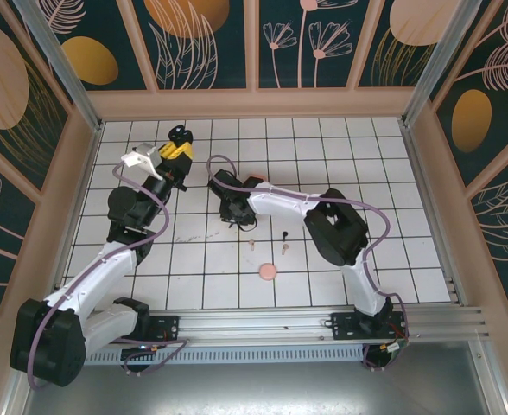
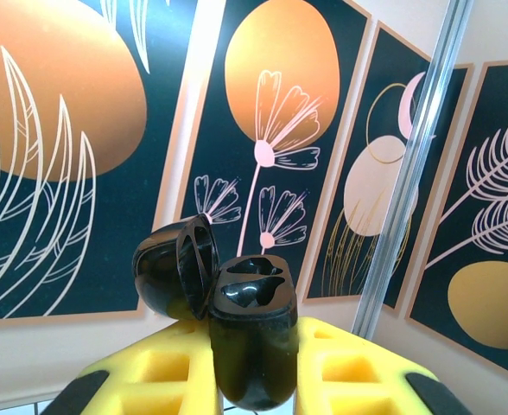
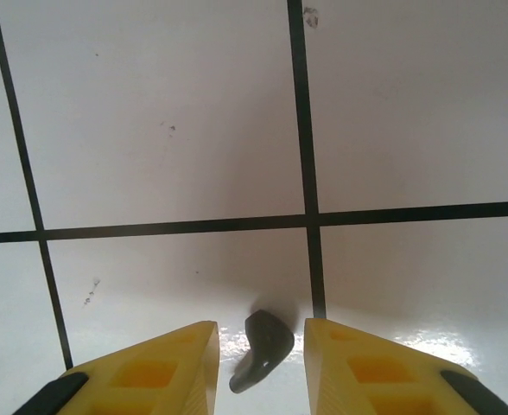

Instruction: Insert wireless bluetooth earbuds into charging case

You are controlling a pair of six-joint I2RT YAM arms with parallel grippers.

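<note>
The left gripper [image 2: 254,354] is clamped on a black charging case [image 2: 252,337], its yellow fingers [image 2: 163,372] pressed to either side of the body. The case is held off the floor with its lid [image 2: 174,275] hinged open to the left and two moulded wells facing up. From above, this gripper sits over the back-left tiles, near the back wall [image 1: 254,102], so there is little room behind it but more to its left.

The right gripper [image 3: 263,335] is down at the white tiled floor [image 1: 409,173], jaws parted. A black earbud [image 3: 263,347] lies on the tile between its yellow fingers [image 3: 163,367], with a narrow gap on each side. The bud lies just left of a dark grout line and below a grout crossing.

In the top view, the right arm reaches leftward across the middle of the floor. Just right of and nearer than its wrist lie three tiny buds: one black [image 1: 283,235] and two pale [image 1: 252,245] [image 1: 285,252], all apart from one another. A round pink item [image 1: 266,273], possibly a closed case though too small to tell, sits nearer the bases. Bare tile runs from the right arm's elbow to the right wall, and a metal rail [image 1: 427,318] bounds the near edge.
</note>
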